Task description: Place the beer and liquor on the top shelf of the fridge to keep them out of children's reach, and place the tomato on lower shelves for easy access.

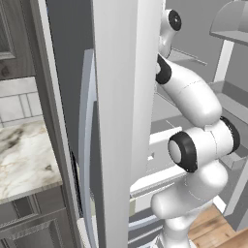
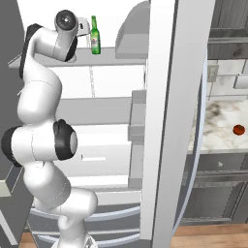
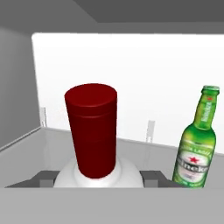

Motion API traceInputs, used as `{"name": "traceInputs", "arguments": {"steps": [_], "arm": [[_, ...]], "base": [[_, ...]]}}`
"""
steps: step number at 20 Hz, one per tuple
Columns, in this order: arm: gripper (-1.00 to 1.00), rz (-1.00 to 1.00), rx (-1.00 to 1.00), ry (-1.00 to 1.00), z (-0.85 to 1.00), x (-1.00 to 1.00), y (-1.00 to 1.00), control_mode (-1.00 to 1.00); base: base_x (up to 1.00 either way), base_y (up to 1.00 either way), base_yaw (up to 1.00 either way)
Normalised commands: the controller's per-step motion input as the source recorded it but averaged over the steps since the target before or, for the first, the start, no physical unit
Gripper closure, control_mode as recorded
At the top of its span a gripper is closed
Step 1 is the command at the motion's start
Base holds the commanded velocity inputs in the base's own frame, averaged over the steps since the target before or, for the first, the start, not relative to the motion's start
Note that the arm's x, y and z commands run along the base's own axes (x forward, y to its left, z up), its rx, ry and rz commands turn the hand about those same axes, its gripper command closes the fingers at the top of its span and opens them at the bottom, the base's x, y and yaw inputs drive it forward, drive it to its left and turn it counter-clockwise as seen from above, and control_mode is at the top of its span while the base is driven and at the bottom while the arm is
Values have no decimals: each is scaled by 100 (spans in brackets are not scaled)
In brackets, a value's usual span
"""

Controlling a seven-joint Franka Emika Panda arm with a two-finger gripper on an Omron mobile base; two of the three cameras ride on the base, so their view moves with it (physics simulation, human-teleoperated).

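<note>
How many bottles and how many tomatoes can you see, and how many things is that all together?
Bottles: 2, the green beer and the white liquor with the red cap, both upright in the fridge.
Tomatoes: 1, the tomato lying on the marble counter.
Total: 3

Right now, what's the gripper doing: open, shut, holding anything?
Gripper: closed on the whitish liquor bottle with the dark red cap, one fingertip on each side of its shoulder, inside the fridge beside the green glass beer bottle.
</note>
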Motion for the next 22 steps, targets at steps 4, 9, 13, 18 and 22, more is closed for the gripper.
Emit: {"name": "traceInputs", "arguments": {"steps": [4,9,13,18,22], "arm": [[100,0,0,6,-28,39,11,-100],[100,0,0,5,-19,41,12,-100],[100,0,0,0,-10,42,13,-100],[100,0,0,0,-4,43,11,-100],[100,0,0,0,-4,40,12,-100]], "base": [[0,0,0],[0,0,0],[0,0,0],[0,0,0],[0,0,0]]}}
